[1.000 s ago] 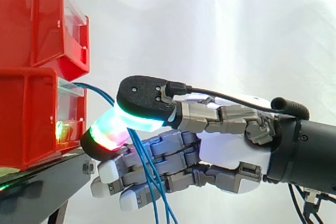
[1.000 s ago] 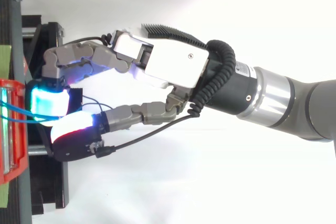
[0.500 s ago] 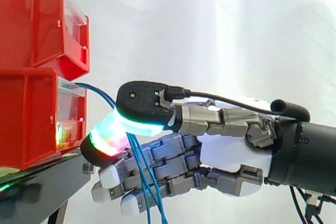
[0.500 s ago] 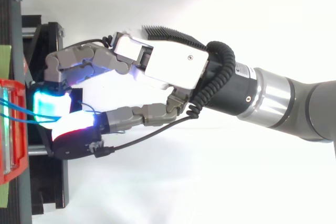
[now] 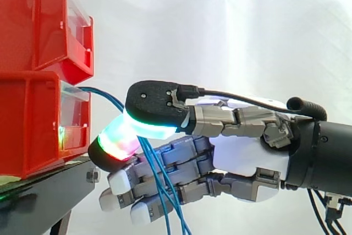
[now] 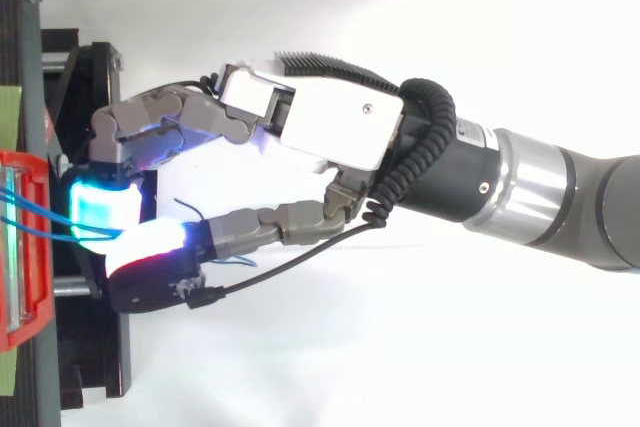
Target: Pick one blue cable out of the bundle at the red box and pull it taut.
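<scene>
Two red bins (image 5: 33,119) are stacked on one black stand (image 5: 38,193). Beside the lower bin hang blue cables (image 5: 155,177), seemingly three strands, though they overlap. One hand (image 5: 247,155).

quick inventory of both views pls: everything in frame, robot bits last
red bins: two, red, stacked at the left on the stand, clear panels on their fronts.
black stand: one, black, under the bins.
blue cables: several, blue, leaving the lower bin's front and hanging down past the hand; exact count unclear.
white curtain: one, white, backdrop.
arm: one, grey and black, entering from the right.
hand: one, white and grey, just off the lower bin; fingers pinched together on the blue cables, pads glowing green, red and cyan.
</scene>
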Motion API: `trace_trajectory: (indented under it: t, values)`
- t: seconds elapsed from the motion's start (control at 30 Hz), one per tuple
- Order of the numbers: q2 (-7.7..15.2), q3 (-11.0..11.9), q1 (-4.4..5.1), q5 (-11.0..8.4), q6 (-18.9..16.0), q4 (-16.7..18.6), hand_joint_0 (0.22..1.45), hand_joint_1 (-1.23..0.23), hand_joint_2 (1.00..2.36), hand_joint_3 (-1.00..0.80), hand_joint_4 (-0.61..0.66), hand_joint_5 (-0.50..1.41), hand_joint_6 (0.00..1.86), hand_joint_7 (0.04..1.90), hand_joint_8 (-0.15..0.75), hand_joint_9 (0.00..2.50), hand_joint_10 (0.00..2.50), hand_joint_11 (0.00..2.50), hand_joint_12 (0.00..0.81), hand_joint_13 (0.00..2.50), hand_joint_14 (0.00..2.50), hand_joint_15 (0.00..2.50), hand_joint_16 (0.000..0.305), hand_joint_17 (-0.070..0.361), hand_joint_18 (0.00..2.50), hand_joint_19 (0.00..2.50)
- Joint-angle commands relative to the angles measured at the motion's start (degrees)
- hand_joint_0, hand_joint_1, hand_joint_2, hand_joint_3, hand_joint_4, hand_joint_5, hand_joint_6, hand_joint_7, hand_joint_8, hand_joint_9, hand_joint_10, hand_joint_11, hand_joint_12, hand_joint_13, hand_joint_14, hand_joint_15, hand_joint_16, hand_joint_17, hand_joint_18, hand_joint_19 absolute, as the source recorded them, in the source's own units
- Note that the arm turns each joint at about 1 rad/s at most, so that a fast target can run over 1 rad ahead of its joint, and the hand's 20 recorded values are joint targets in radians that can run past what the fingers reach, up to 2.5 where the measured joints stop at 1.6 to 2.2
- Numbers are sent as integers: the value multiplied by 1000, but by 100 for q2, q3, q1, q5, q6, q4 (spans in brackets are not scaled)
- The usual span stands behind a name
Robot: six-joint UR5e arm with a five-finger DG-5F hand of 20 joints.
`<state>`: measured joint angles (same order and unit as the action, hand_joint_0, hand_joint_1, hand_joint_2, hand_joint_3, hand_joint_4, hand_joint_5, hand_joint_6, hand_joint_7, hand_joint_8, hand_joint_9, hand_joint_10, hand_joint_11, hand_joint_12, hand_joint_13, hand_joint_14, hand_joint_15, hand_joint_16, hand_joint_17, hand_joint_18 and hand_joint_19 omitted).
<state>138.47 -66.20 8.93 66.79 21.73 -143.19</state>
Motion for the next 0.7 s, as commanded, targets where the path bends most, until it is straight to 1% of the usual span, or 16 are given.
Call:
trace_trajectory:
  t: [0.0,0.1,0.2,0.23,0.27,0.33,0.4,0.47,0.53,0.67]
  values:
    - [-57,1,3,9,-46,-306,596,-802,1026,-75,128,-179,830,1137,378,757,16,777,455,627,9,300,61,137,686,427]
    - [-84,1,12,44,-116,-552,601,-806,1026,-83,122,-181,831,1133,380,757,17,792,456,627,10,301,61,137,686,418]
    - [-189,1,3,167,-257,-895,605,-817,1026,-87,122,-181,831,1123,377,756,17,782,454,625,9,299,61,137,685,418]
    - [-216,1,3,185,-275,-939,605,-818,1026,-86,120,-181,830,1129,378,756,17,782,453,625,10,298,61,137,685,418]
    - [-260,-7,-14,211,-310,-1053,604,-818,1027,-84,117,-181,831,1118,377,756,17,782,454,625,10,298,61,137,686,419]
    - [-347,-7,-14,238,-336,-1255,604,-819,1028,-83,114,-181,831,1122,376,757,17,783,453,625,9,296,61,137,685,418]
    - [-400,1,-14,238,-336,-1378,604,-820,1027,-79,104,-181,830,1124,376,757,17,785,452,625,9,303,61,137,686,419]
    - [-444,-7,-14,238,-336,-1413,602,-822,1028,-70,102,-181,830,1128,377,758,15,785,453,626,9,298,61,136,686,418]
    - [-506,1,3,238,-345,-1519,604,-822,1028,-65,88,-181,830,1135,374,760,17,790,454,629,9,298,61,136,687,421]
    - [-541,1,3,246,-415,-1589,607,-822,1029,-45,73,-181,835,1137,376,763,15,799,453,629,9,300,61,136,691,417]
